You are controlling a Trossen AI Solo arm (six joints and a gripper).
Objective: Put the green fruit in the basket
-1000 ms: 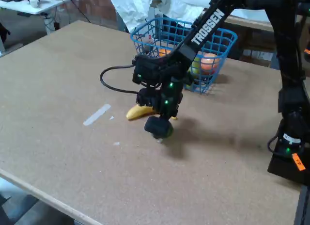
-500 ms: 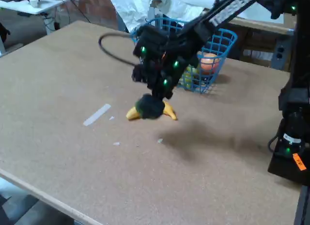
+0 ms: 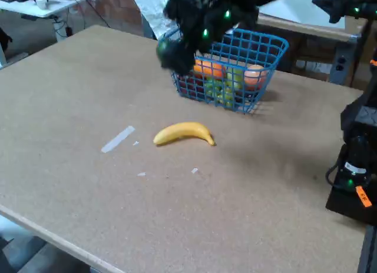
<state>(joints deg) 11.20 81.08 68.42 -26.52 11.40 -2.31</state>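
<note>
Most of the job looks done from where I stand, though the last bit is not. The gripper hangs in the air high over the middle of the table, in front of the basket, and it is blurred with motion. Below it I can make out a dark round shape that I take for the green fruit, well clear of the table and higher than the basket's rim. Judging by the way it hangs there, the jaws are clamped on it, but the blur hides the fingers themselves.

So the pickup and the lift are behind us, by my reckoning. What is left is to carry the fruit further back and to the right over the basket's open top and let it go. It sits outside the wire wall at present, not above the inside.

Inside the basket I see an orange fruit, a pale green cluster and a peach-coloured fruit. One banana lies on the table nearer to me, well apart from the basket, with a strip of tape to its left.
</note>
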